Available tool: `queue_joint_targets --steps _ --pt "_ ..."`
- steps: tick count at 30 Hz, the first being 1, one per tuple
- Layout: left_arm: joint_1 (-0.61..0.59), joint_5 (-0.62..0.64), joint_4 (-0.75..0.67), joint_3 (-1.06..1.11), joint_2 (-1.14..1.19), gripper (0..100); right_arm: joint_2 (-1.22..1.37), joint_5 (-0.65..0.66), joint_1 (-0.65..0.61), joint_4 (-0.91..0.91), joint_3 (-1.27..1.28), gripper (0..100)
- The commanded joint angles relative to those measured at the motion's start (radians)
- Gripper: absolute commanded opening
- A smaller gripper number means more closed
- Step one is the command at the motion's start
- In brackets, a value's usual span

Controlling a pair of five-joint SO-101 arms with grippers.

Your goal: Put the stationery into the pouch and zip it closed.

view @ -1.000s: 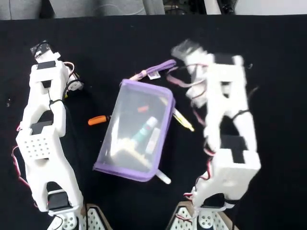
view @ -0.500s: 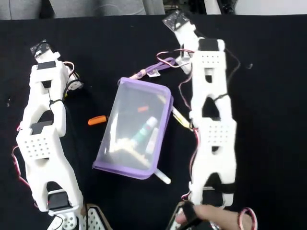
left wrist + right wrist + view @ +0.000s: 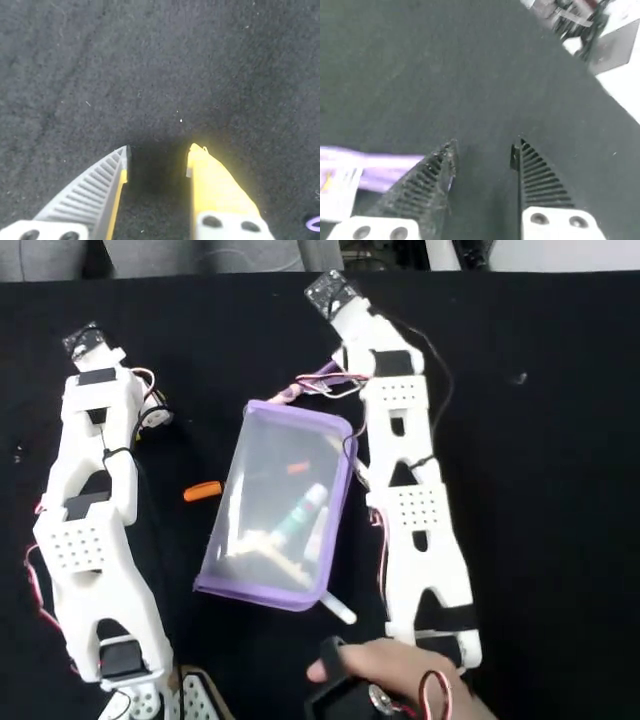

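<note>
Across your black table (image 3: pixel 560 490), the purple pouch (image 3: pixel 280 510) lies flat between your left arm (image 3: pixel 90 530) and right arm (image 3: pixel 410 510), the right close along its edge. Your left gripper (image 3: pixel 157 150) and right gripper (image 3: pixel 482 145) stand parted and empty, the right beside the pouch's strap (image 3: pixel 367 163). An orange marker (image 3: pixel 203 490) lies outside toward the left arm, a white pen (image 3: pixel 338 610) at the pouch's near corner.

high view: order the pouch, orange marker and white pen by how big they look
1. pouch, by far the largest.
2. orange marker and white pen: short visible stubs at the pouch's edges, about alike, so unranked.
</note>
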Motion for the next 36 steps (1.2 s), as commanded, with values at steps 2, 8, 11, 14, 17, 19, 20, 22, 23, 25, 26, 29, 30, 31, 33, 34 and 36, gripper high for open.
queue_joint_targets --steps 2,8,11,14,17,19,20,22,23,25,26,29,30,31,33,34,36 --pt "-0.01 0.011 -0.035 -0.016 -0.005 20 0.031 -0.014 -0.011 -0.1 -0.045 17.0" --pt "-0.008 0.011 -0.035 -0.019 -0.005 20 -0.001 -0.006 -0.005 0.1 -0.082 17.0" --pt "-0.008 0.011 -0.035 -0.019 -0.005 20 -0.03 -0.006 -0.003 0.218 -0.081 17.0" --pt "-0.008 0.011 -0.035 -0.019 -0.005 20 -0.054 -0.005 0.008 0.305 -0.082 17.0" --pt "-0.008 0.011 -0.035 -0.019 -0.005 20 -0.079 -0.005 0.023 0.35 -0.082 17.0" --pt "-0.008 0.011 -0.035 -0.019 -0.005 20 -0.105 -0.005 0.037 0.37 -0.082 17.0" --pt "-0.008 0.011 -0.035 -0.019 -0.005 20 -0.119 -0.005 0.038 0.381 -0.082 17.0" --pt "-0.008 0.011 -0.035 -0.019 -0.005 20 -0.151 -0.005 0.038 0.414 -0.081 17.0" --pt "-0.008 0.011 -0.035 -0.019 -0.005 20 -0.163 -0.005 0.034 0.436 -0.081 17.0" --pt "-0.008 0.011 -0.037 -0.019 -0.005 20 -0.18 -0.005 0.018 0.474 -0.079 17.0" --pt "-0.008 0.011 -0.037 -0.019 -0.005 20 -0.18 -0.002 0.009 0.488 -0.079 17.0" --pt "-0.008 0.011 -0.037 -0.019 -0.005 20 -0.156 0.058 -0.008 0.497 -0.079 17.0" --pt "-0.008 0.011 -0.037 -0.019 -0.005 20 -0.139 0.086 -0.012 0.493 -0.079 17.0" --pt "-0.008 0.011 -0.037 -0.019 -0.005 20 -0.122 0.112 -0.012 0.485 -0.079 17.0" --pt "-0.008 0.011 -0.037 -0.019 -0.005 20 -0.09 0.146 -0.009 0.446 -0.081 17.0" --pt "-0.008 0.011 -0.037 -0.019 -0.005 20 -0.074 0.153 -0.008 0.428 -0.081 17.0" --pt "-0.008 0.011 -0.037 -0.019 -0.005 20 -0.053 0.155 -0.006 0.387 -0.081 17.0"
